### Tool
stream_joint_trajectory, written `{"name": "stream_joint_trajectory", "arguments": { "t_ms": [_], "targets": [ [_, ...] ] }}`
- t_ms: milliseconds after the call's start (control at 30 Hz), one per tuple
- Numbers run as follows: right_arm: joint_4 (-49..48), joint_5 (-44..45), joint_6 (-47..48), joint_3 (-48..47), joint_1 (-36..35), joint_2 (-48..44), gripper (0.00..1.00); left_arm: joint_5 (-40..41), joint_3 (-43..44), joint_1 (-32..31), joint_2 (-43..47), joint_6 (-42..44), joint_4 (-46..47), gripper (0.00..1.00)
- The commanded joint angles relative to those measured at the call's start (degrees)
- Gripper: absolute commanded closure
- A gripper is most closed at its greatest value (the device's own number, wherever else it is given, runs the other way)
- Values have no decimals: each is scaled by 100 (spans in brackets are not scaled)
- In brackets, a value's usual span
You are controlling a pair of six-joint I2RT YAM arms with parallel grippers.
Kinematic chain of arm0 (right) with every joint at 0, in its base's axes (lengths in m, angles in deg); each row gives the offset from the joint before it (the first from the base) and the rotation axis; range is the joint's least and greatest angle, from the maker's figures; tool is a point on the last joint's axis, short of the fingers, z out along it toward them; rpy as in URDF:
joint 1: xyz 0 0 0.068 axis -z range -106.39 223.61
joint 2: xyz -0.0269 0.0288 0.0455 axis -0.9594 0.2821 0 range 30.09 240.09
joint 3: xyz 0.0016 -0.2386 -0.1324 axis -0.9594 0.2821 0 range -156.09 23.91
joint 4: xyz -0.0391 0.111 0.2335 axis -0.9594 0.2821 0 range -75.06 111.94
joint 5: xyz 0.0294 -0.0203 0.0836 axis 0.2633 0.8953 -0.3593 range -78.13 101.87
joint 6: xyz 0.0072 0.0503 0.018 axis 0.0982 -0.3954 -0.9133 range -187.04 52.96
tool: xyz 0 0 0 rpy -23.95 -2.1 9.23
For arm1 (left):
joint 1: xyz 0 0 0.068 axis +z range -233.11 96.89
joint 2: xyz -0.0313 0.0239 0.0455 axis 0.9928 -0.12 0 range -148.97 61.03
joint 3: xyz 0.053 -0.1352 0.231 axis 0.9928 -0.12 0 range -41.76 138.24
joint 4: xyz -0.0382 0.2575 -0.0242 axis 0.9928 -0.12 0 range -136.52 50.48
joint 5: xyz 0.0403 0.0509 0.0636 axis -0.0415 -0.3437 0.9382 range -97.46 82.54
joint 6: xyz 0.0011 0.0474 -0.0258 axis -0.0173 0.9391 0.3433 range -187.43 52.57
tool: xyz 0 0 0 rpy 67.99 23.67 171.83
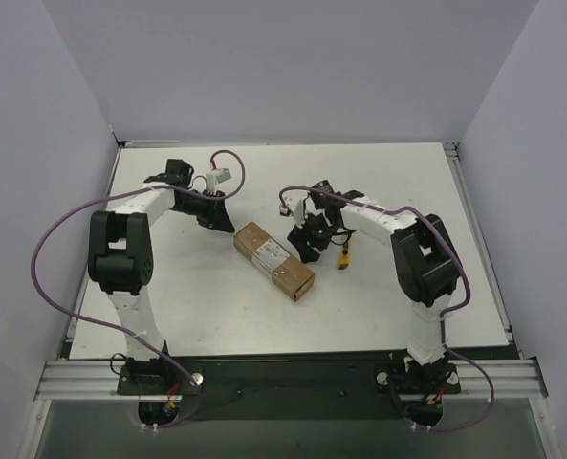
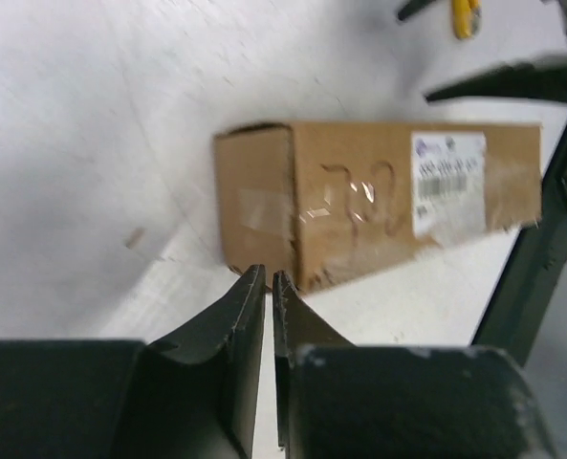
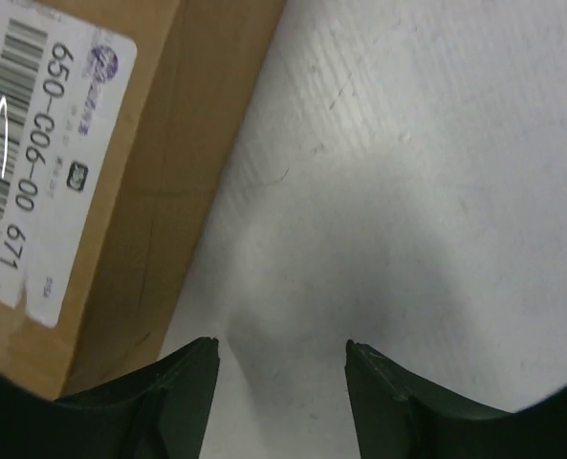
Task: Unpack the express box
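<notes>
Lying flat on the white desk between the two arms, the express box sets its long axis on a diagonal in the top view. One short end points far-left, toward the wrist of the left arm. The other points near-right, toward the front edge of the desk. The white shipping label sits on the upward face; in the left wrist view it lies toward the end of the carton farther from that camera. Strips of clear tape cross the nearer short end. The left jaws are drawn almost together, leaving only a thin slit, and hold nothing. Their tips stand just before the lower corner of the nearer short end; contact cannot be told. The jaws of the right arm stand moderately apart and empty over bare desk, just beside one long side of the carton. A yellow-black utility knife lies on the desk beyond the right wrist, apart from the box.
</notes>
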Motion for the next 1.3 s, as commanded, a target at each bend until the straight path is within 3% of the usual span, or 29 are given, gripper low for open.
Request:
{"name": "stream_joint_trajectory", "arguments": {
  "t_ms": [0,133,333,400,733,1267],
  "targets": [
    [169,980,-349,20,-72,-749,39,58,295,-43,-125,-446,566,80],
    [343,2029,-1334,-1060,-55,-723,24,31,-636,36,481,-972,970,73],
    [1503,1347,-2460,-3081,-510,172,8,171,-1306,-87,641,-1915,1507,69],
    [1671,1223,-2435,-3049,-660,262,1,329,-1271,-114,579,-1932,1524,69],
    [1866,1047,-2056,-1599,-1214,-177,0,163,-1174,-263,412,-1906,1384,69],
    [1900,940,-2083,-1607,-1487,-73,0,31,-1244,-676,289,-1994,1568,70]
  ]
}}
